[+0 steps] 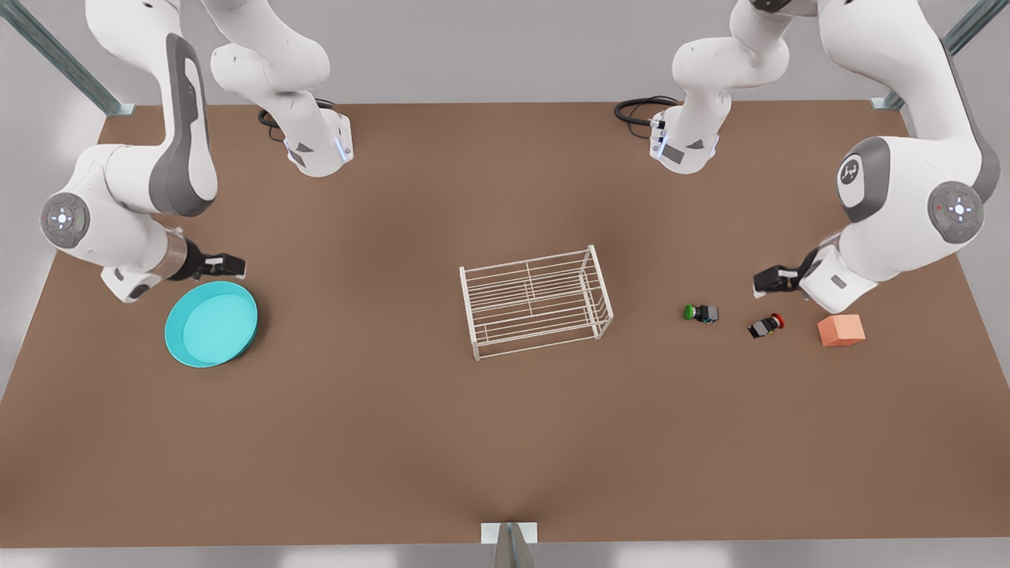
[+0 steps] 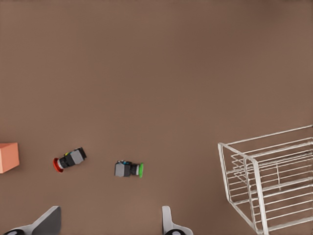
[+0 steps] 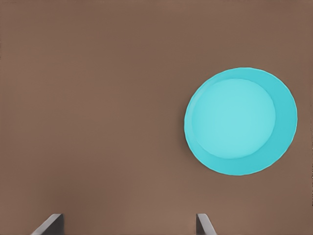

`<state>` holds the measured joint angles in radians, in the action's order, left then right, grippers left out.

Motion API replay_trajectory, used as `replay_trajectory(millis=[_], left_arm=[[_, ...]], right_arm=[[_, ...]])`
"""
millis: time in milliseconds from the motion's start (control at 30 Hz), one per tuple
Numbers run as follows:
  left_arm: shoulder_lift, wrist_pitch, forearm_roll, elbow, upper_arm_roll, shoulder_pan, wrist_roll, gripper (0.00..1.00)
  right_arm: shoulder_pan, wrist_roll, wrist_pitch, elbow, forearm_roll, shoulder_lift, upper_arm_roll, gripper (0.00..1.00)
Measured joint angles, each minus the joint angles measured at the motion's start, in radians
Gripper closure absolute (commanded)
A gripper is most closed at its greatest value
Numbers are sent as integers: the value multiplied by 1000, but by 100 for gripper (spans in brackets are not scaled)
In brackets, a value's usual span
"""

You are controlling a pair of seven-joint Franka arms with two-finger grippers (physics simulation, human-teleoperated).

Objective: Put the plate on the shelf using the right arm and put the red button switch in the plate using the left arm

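Plate (image 1: 211,324), flat on surface (image 1: 394,426) well apart from shelf (image 1: 537,301); right hand (image 1: 225,266), released and empty, hangs beside it, and should pinch the near rim squarely; left hand (image 1: 769,280), released, waits near red button switch (image 1: 766,325).

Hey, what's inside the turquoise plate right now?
Nothing: the plate is bare inside, its whole floor in view. It lies flat on the table, which it covers beneath.

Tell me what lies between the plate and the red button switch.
In the front view, the shelf and the green button switch lie between the plate and the red button switch.
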<state>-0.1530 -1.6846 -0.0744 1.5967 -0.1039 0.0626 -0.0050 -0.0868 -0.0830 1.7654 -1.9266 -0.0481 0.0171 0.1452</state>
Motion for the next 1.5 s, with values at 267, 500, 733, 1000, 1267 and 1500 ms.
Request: replay_trajectory(millis=[267, 500, 733, 1000, 1267, 1500], left_arm=[[-2, -17, 8, -1, 8, -7, 2, 0], [21, 13, 11, 39, 20, -4, -18, 0], [20, 25, 16, 39, 20, -4, -34, 0], [19, 35, 24, 40, 20, -4, -50, 0], [22, 54, 25, 39, 15, -22, -63, 0], [11, 59, 25, 39, 17, -24, -70, 0]], right_arm=[[-21, -71, 84, 46, -55, 113, 184, 0], [139, -228, 181, 92, -143, 292, 205, 1], [468, -407, 334, 125, -114, 414, -129, 1], [547, -585, 421, 124, -71, 482, -144, 1], [594, -708, 446, 146, -84, 584, -143, 2], [594, -735, 445, 148, -122, 614, -143, 8]])
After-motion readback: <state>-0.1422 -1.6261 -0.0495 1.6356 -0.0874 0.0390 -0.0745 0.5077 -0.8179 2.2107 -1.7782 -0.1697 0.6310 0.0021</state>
